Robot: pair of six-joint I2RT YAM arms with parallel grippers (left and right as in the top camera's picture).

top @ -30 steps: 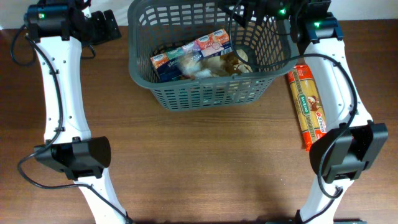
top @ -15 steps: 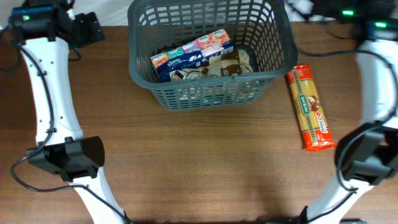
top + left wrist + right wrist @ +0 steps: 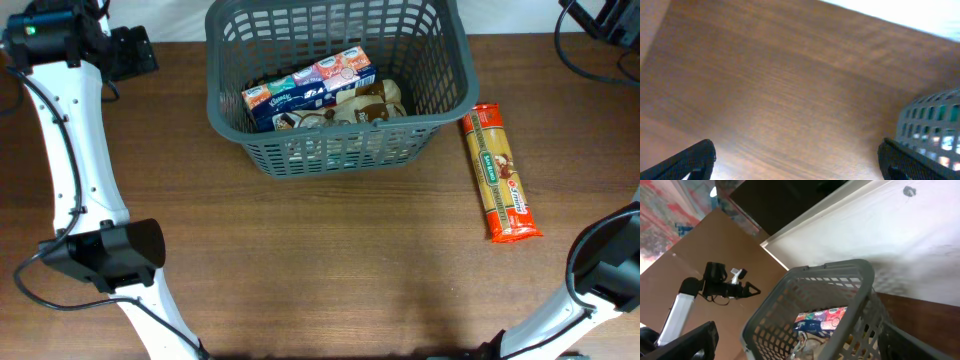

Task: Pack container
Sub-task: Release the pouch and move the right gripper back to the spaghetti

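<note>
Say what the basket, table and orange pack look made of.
Basket: moulded grey plastic, matt, with slotted lattice walls. Table: wood or wood-look laminate, with brown grain and a slight sheen. Pack: probably printed plastic film, slightly glossy.

- Brown wood-grain worktop [image 3: 320, 260] spreads under the left hand [image 3: 795, 167], with a soft pale sheen just ahead of it
- White wall [image 3: 920, 240] beyond the right hand [image 3: 800, 347], bearing one small dark mark [image 3: 909, 191]
- Brown panel [image 3: 700, 250] and dark opening [image 3: 790, 200] farther off
</note>
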